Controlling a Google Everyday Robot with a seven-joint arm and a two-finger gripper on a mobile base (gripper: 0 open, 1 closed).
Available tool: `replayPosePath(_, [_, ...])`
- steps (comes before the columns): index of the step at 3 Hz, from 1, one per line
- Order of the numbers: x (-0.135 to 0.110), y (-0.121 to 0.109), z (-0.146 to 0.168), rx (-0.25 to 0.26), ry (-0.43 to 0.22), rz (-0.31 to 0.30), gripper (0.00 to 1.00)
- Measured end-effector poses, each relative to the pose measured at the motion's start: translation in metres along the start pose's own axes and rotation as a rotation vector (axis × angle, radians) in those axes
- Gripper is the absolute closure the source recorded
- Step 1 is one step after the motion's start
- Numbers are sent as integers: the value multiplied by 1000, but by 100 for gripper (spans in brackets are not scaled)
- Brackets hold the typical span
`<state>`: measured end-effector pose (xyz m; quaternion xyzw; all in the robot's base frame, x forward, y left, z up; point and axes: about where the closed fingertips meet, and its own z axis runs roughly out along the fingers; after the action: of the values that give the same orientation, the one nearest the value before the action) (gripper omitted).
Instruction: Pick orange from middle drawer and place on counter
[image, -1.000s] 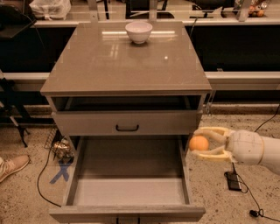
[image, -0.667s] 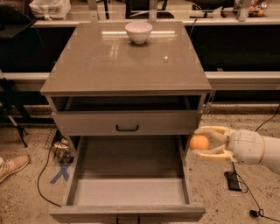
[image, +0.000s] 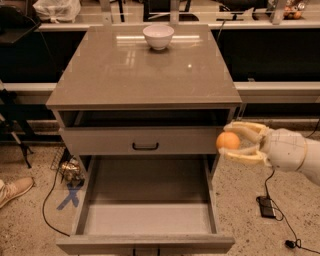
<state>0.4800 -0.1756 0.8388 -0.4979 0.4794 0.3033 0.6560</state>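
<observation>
Fingers (image: 247, 129) of the gripper (image: 229, 141) were clamped on the orange (image: 227, 142), one above it and one below. Left of them and lower lay the open middle drawer (image: 145, 220), its floor bare. The counter (image: 145, 70) sat above and to their left, with a white bowl (image: 158, 36) at its far edge. The pick looked done and the carry in hand. The next move called for rising above the counter's rim, crossing left over it, then releasing.
</observation>
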Motion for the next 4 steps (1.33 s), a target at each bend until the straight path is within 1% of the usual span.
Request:
replayPosePath(1, [-39,-45,14,66,19,-31,100])
replayPosePath(2, [-52,-106,38,154,96,17,100])
replayPosePath(3, [-50,-142,71,164,141,58,100])
replayPosePath(4, [-50,-142,71,165,141,57,100])
